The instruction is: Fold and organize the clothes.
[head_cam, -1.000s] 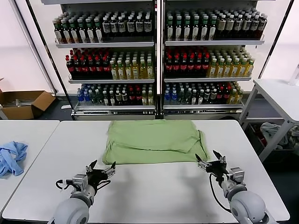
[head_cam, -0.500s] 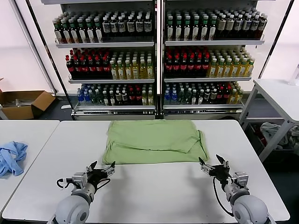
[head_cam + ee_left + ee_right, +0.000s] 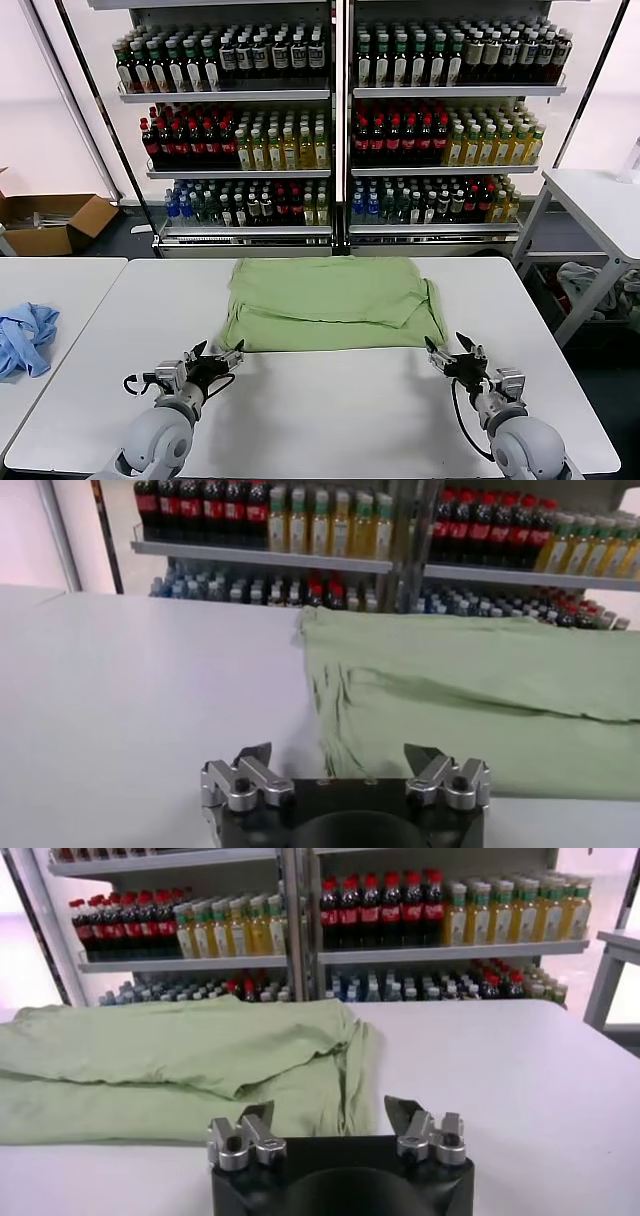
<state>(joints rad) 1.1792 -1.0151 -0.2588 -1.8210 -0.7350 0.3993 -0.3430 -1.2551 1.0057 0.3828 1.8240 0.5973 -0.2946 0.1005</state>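
The light green shirt lies folded in layers on the far half of the white table; no collar, buttons or logo show. It also shows in the left wrist view and the right wrist view. My left gripper is open and empty, just in front of the shirt's near left corner. My right gripper is open and empty, just in front of the near right corner. Both hover low over the table, apart from the cloth. Each also shows in its own wrist view, the left gripper and the right gripper.
Shelves of bottles stand behind the table. A blue cloth lies on a second table at the left. A cardboard box sits on the floor at the far left. Another white table stands at the right.
My right gripper drew back a little from the shirt's near right corner and sank towards the table. My left gripper shifted slightly left and forward. The shirt has not moved.
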